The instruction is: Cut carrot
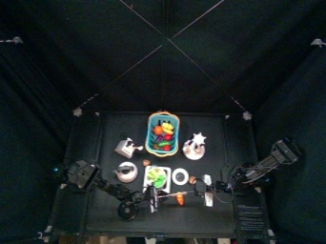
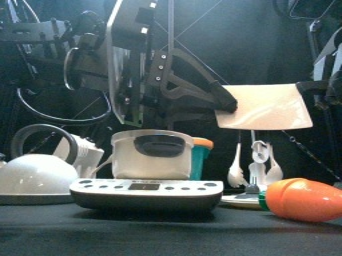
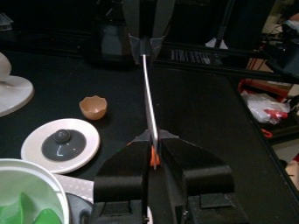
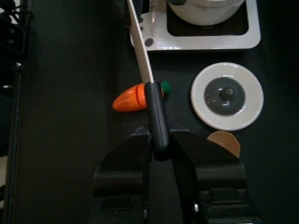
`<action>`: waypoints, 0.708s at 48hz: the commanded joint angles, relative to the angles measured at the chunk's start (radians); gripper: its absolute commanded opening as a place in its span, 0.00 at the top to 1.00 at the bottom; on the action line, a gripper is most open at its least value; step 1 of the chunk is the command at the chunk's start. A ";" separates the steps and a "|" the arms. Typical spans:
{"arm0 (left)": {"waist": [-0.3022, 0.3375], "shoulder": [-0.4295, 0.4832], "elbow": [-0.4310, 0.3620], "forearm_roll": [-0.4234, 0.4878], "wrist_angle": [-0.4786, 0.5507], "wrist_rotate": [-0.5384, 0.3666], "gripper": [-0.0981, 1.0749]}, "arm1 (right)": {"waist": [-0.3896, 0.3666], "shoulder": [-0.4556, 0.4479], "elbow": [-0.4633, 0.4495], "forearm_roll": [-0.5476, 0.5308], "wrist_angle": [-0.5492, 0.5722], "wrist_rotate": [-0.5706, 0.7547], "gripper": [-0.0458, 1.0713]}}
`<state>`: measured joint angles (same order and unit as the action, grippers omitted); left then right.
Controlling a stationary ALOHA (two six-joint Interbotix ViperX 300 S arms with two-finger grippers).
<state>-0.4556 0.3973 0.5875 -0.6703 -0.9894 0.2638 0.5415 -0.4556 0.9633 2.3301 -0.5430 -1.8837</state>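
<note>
Black curtains ring the worktop (image 1: pixel 128 129). Right fingers (image 4: pixel 156 140) are clamped on a knife (image 4: pixel 142 52) held in the air above the carrot (image 4: pixel 131 97), beside a white plate (image 4: pixel 230 95). Left fingers (image 3: pixel 153 150) pinch the knife's blade.

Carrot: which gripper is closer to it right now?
Right. The right gripper holds a knife in the air above the carrot. The left gripper, gripping the knife's blade, also shows the carrot nearby.
</note>
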 commanded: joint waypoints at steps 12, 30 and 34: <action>0.002 0.005 -0.023 0.008 0.025 0.003 0.45 | 0.003 0.052 -0.026 0.012 0.025 0.003 0.56; 0.002 0.032 -0.063 0.034 0.110 0.005 0.45 | 0.023 0.086 -0.011 0.060 0.025 0.002 0.56; 0.003 0.037 -0.072 0.040 0.129 0.006 0.45 | 0.026 0.086 -0.009 0.061 0.025 0.002 0.56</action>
<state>-0.4510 0.4449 0.5430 -0.6412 -0.8682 0.2700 0.5660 -0.3620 0.9618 2.3899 -0.5154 -1.8837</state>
